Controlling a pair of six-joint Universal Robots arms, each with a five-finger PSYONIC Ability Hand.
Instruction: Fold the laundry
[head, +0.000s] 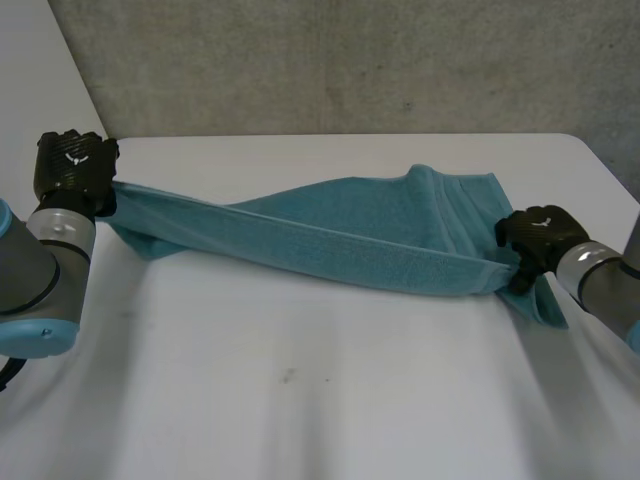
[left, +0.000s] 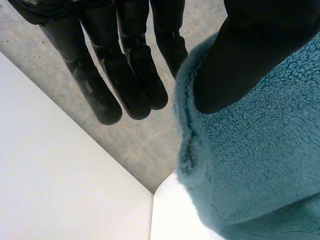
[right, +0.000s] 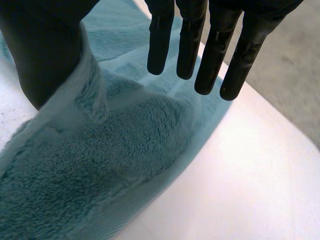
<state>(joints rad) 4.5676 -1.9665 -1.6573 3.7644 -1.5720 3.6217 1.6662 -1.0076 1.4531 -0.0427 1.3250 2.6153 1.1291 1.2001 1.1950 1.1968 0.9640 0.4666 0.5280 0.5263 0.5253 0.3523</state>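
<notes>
A teal towel (head: 350, 225) lies stretched in a long folded band across the white table (head: 300, 400). Its left end rises off the table to my left hand (head: 72, 165), which grips that end. In the left wrist view the thumb (left: 245, 55) presses into the towel (left: 260, 165) while the fingers (left: 120, 85) stretch out beside it. My right hand (head: 535, 235) sits at the towel's right end. In the right wrist view its fingers (right: 200, 45) are straight and apart from the thumb (right: 45, 55), and the towel's edge (right: 85, 95) hangs over that thumb.
A grey concrete surface (head: 350, 60) runs behind the table's far edge. My left hand hovers near the table's back left corner (left: 152, 192). The table's right edge is close to my right forearm (head: 600, 280).
</notes>
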